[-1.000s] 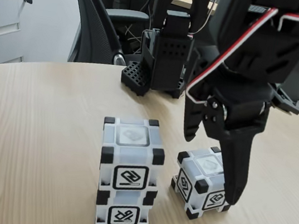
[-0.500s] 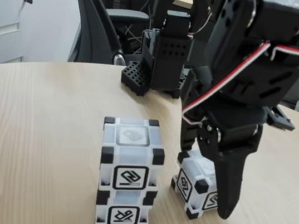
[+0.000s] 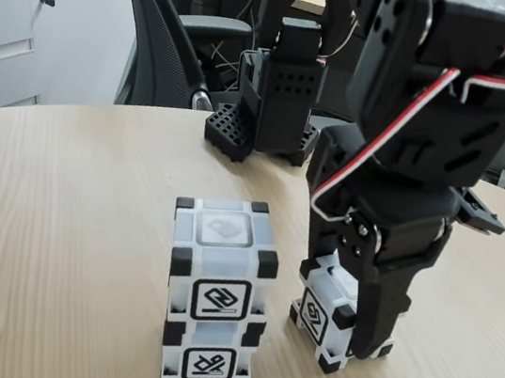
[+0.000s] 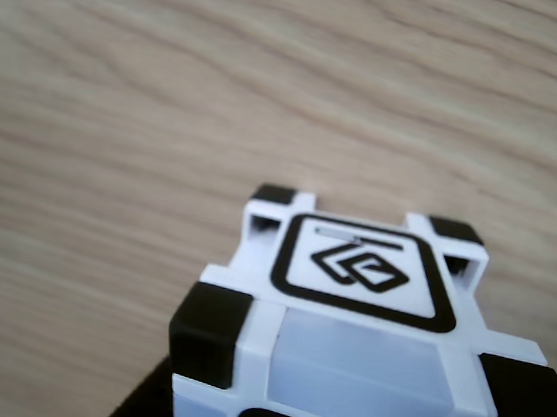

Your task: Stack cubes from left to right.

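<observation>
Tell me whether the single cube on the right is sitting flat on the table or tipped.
Flat: in the fixed view the single cube rests squarely on the table, bottom corners down, the pincer around it.

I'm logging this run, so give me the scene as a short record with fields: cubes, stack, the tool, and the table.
cubes: three alike, white with black corners
stack: two cubes, one on the other, left in the fixed view
loose cube: single cube on the table, right of the stack
tool: tool down around the single cube; grip not certain
table: light wood table
</observation>
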